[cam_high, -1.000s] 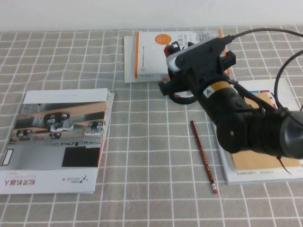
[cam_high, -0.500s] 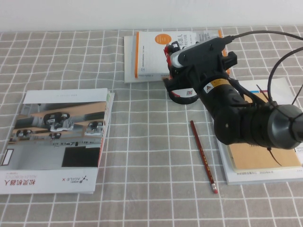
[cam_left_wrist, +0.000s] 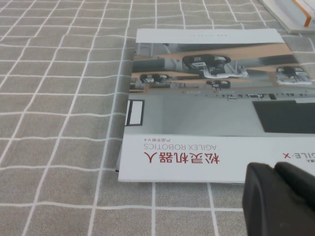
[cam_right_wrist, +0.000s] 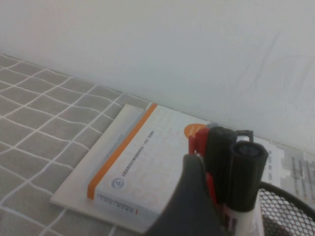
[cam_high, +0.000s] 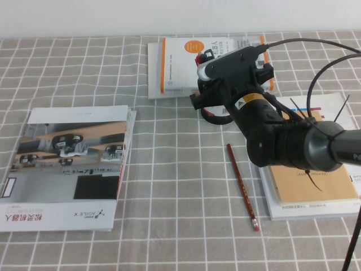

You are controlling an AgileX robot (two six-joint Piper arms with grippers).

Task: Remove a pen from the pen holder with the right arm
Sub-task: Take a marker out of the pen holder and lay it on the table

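Black wire mesh makes up the pen holder [cam_high: 216, 117]. It stands on the grey checked cloth [cam_high: 169, 169], just in front of the orange and white book [cam_high: 180, 62]. The pens [cam_right_wrist: 231, 162] are in it, standing up, with a red cap and dark caps showing.

A second ago the right gripper [cam_high: 225, 84] was a bit more to the right. Now it has slid a little to the left and toward the back, so it sits right on top of the holder. The arm behind it has swung back, showing more of the brown notebook [cam_high: 316, 192]. The holder, the pens and the red pencil [cam_high: 242, 186] lying on the cloth have not moved at all. I think this means the arm is lining up for the grab, and no pen is out yet.

From the right wrist camera, a dark part of this gripper is right beside the pens, maybe touching the red one. I cannot tell if this gripper is open or shut. No pen looks lifted, so I judge it holds nothing yet.

The left gripper [cam_left_wrist: 278, 199] hangs low by the title edge of the big booklet [cam_left_wrist: 211, 98], well apart from the holder. Its two black fingers [cam_left_wrist: 261, 196] are pressed together with nothing between them.
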